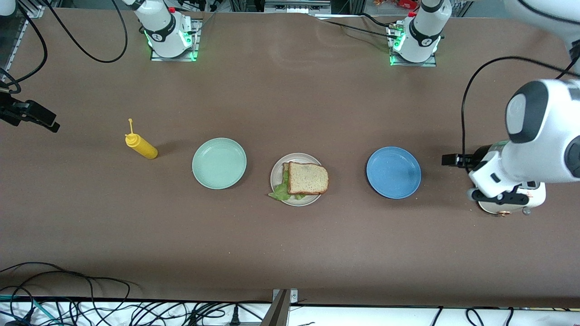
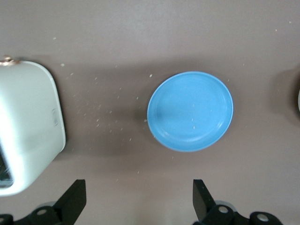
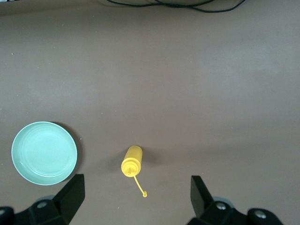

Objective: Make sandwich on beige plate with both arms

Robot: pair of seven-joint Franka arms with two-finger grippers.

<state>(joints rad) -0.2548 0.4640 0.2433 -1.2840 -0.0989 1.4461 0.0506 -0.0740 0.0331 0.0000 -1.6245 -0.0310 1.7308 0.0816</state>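
The sandwich [image 1: 307, 178] lies on the beige plate [image 1: 301, 158] at the table's middle. Its top slice of brown bread covers a green lettuce leaf [image 1: 280, 193] that sticks out over the rim, and a lower slice's edge shows beneath. My left gripper [image 2: 139, 185] hangs open and empty over bare table between the blue plate [image 2: 190, 110] and a white appliance [image 2: 26, 126]; it also shows in the front view [image 1: 498, 197]. My right gripper [image 3: 137, 183] stands open and empty high over the yellow squeeze bottle [image 3: 131, 161]. Neither gripper is near the sandwich.
An empty mint-green plate [image 1: 219, 163] and the yellow bottle [image 1: 141, 146] stand toward the right arm's end. The empty blue plate [image 1: 393, 172] and the white appliance [image 1: 512, 206] are toward the left arm's end. Crumbs dot the table by the appliance.
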